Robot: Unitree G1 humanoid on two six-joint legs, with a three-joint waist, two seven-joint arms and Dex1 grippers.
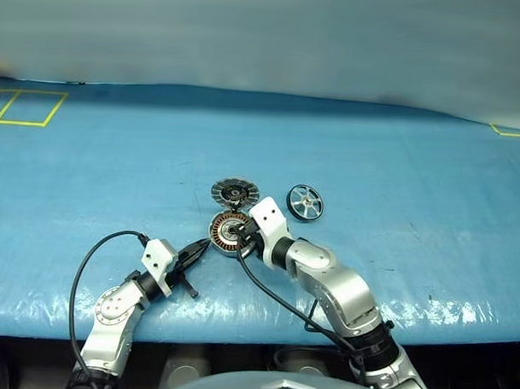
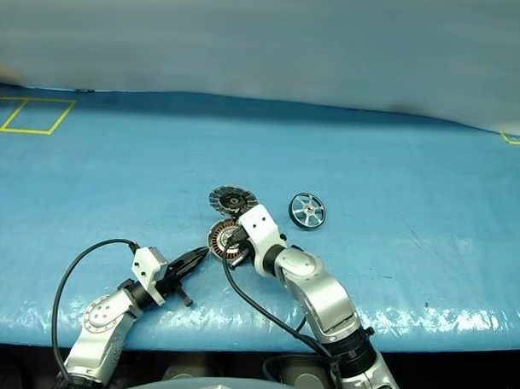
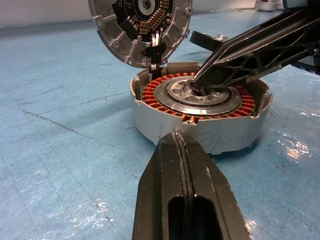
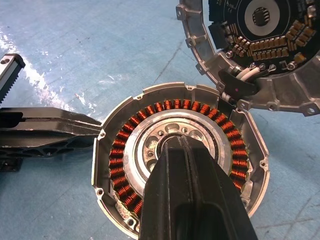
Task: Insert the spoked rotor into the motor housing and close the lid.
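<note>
The motor housing (image 1: pixel 224 232) lies on the blue table, its copper windings (image 4: pixel 170 106) ringing a silver centre. Its lid (image 1: pixel 234 193) leans open just behind it with the dark inner face (image 4: pixel 260 45) showing, joined to the housing by short wires. The spoked rotor (image 1: pixel 304 202), black-rimmed with silver spokes, rests to the right of the lid, apart from both grippers. My right gripper (image 1: pixel 240 239) is shut, its tips (image 3: pixel 197 82) resting on the housing's silver hub. My left gripper (image 1: pixel 202 246) is shut and holds nothing, its tip (image 4: pixel 97 131) against the housing's outer wall.
A blue cover (image 1: pixel 395 250) spans the whole table, with the front edge close behind my arms. Yellow tape marks sit at the far left (image 1: pixel 28 108) and far right (image 1: pixel 510 131). Black cables loop from both wrists over the near table.
</note>
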